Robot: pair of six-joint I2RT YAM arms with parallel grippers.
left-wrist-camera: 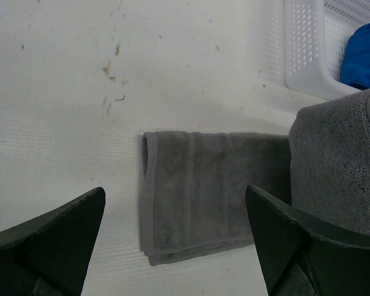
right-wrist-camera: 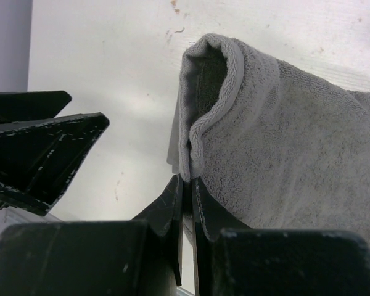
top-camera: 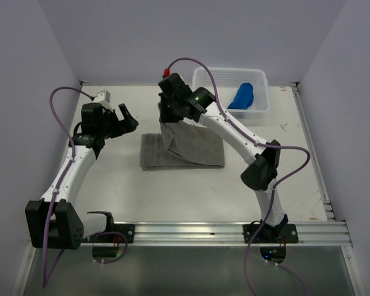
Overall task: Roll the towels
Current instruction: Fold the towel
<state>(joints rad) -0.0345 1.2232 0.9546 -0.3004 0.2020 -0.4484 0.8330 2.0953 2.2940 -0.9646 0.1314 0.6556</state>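
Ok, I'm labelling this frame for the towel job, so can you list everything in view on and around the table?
grey towel: one, grey, middle of the table, one edge raised off it
blue towel: one, bright blue, inside the basket
basket: one, white, perforated, far right corner of the table
table: one, white, scuffed, under everything
rail: one, silver, along the near edge, carrying both arm bases
cables: two, purple, one along each arm
left pincer: one, black, open, left of the grey towel, holding nothing
right pincer: one, black, shut on the raised edge of the grey towel
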